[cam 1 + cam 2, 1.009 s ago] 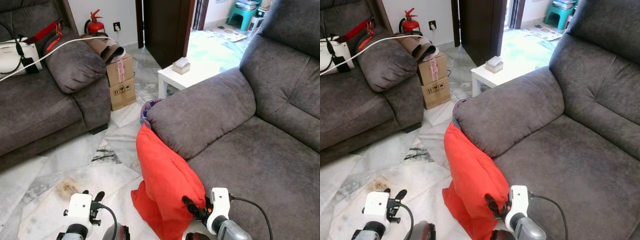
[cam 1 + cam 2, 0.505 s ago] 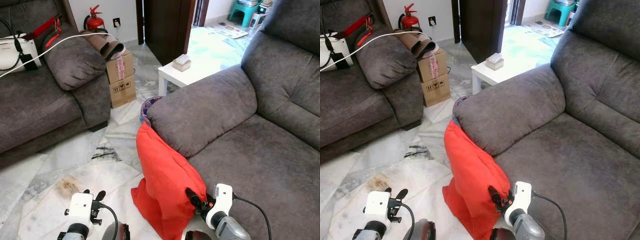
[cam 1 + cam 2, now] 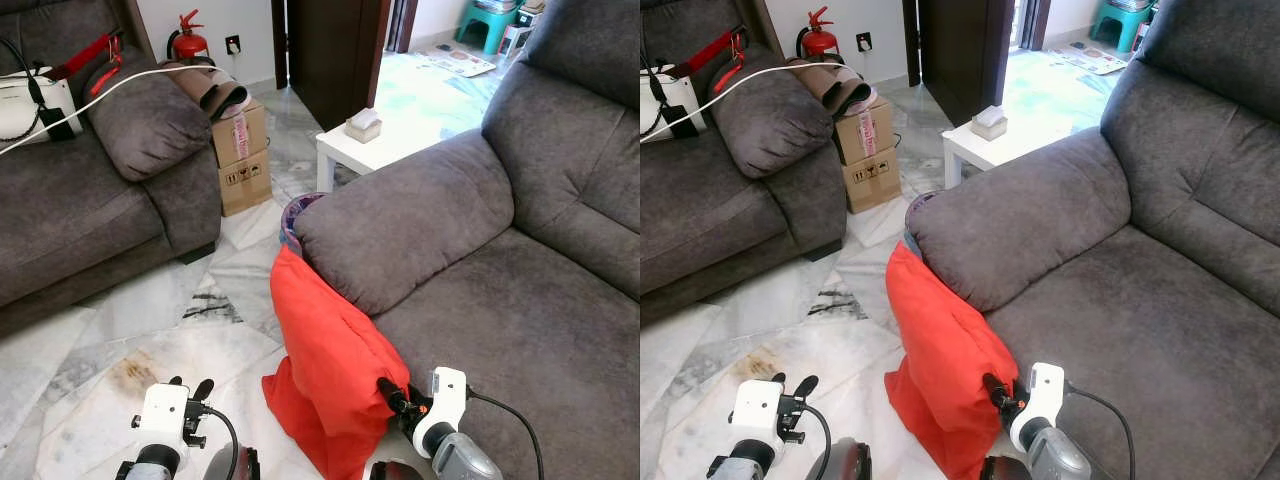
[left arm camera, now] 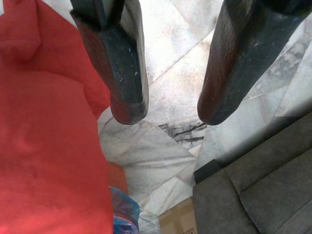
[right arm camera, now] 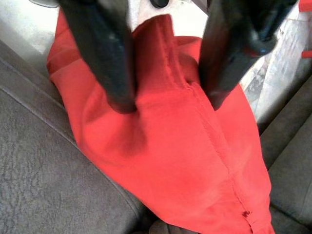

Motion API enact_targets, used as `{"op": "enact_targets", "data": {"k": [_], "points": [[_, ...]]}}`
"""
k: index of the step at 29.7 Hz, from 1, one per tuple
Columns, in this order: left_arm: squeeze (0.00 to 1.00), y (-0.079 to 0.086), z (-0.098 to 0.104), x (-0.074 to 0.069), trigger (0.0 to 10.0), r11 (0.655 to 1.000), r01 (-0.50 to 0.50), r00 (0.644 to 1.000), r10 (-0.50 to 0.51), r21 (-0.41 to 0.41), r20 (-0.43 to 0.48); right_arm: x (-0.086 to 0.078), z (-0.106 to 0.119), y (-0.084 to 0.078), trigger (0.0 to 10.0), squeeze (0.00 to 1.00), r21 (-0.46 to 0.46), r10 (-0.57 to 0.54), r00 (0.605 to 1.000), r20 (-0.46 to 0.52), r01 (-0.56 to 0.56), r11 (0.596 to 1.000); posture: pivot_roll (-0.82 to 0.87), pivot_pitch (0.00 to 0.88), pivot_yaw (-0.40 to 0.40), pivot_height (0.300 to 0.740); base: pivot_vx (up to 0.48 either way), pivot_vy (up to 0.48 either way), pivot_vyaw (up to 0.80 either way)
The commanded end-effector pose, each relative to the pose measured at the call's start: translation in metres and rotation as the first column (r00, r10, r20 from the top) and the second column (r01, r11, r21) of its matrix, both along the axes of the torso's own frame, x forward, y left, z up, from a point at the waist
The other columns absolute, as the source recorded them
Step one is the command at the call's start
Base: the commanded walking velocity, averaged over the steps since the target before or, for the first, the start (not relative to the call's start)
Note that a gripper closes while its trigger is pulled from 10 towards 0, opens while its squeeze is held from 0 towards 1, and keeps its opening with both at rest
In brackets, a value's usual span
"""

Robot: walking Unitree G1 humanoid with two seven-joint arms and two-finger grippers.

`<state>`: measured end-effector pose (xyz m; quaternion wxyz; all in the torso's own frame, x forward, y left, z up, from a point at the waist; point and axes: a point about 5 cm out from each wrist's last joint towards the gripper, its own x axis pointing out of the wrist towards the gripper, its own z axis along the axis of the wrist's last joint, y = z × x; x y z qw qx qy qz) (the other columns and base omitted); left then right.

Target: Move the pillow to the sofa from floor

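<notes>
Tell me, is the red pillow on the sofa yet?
Not yet. The pillow stands on the floor, leaning against the sofa. Right now the right gripper presses into it, fingers open on either side of a fold. The left gripper hangs open over the floor. Left to do: close, lift, and lay it on the seat.

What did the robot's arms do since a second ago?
The right gripper pushed a little further forward into the red pillow, its open fingers now pressing the fabric, not yet closed. The left gripper stayed open over the floor, and the pillow still leans against the sofa.
</notes>
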<state>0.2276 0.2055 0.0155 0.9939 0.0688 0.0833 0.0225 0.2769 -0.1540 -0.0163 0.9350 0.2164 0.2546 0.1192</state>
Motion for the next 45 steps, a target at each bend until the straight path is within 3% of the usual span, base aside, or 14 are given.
{"op": "enact_targets", "data": {"k": [1,19,32,36,43,44,45], "points": [[0.00,0.000,-0.002,-0.003,10.0,1.000,0.001,1.000,-0.001,0.003,-0.020,-0.001,0.000,-0.001,0.0,0.00,-0.001,-0.002,1.000,0.000,0.002,1.000,0.10,0.163,-0.011,0.622,0.000,0.000,0.00],[0.00,-0.001,-0.002,-0.002,10.0,1.000,-0.001,1.000,0.001,-0.002,-0.019,0.003,0.005,-0.006,0.0,0.00,-0.036,-0.008,0.998,0.056,0.010,0.999,0.09,0.160,-0.015,0.622,0.000,0.000,0.00],[0.00,-0.002,-0.002,0.000,10.0,1.000,-0.001,1.000,0.001,-0.007,-0.016,0.013,0.029,-0.022,0.0,0.00,0.006,-0.076,0.963,0.260,0.077,0.997,0.08,0.150,-0.012,0.622,0.000,0.000,0.00],[0.00,-0.002,-0.002,0.000,10.0,1.000,0.001,1.000,-0.001,-0.007,-0.016,0.009,0.030,-0.020,0.0,0.00,-0.002,-0.055,0.954,0.294,0.058,0.998,0.07,0.150,-0.012,0.622,0.000,0.000,0.00],[0.00,-0.001,-0.002,-0.001,10.0,1.000,-0.002,1.000,0.002,-0.010,-0.013,-0.011,0.021,-0.027,0.0,0.00,-0.002,-0.139,0.950,0.279,0.145,0.989,0.06,0.149,-0.008,0.622,0.000,0.000,0.00],[0.00,-0.001,-0.002,-0.001,10.0,1.000,-0.002,1.000,0.001,-0.012,-0.014,-0.016,0.017,-0.029,10.0,0.00,0.001,-0.156,0.952,0.263,0.161,0.987,0.06,0.149,-0.006,0.622,0.000,0.000,0.00],[0.00,-0.001,-0.002,-0.001,10.0,1.000,0.000,1.000,0.000,-0.013,-0.015,-0.019,0.015,-0.030,10.0,0.00,0.010,-0.169,0.951,0.257,0.173,0.985,0.06,0.150,-0.003,0.622,0.000,0.000,0.00]]}}
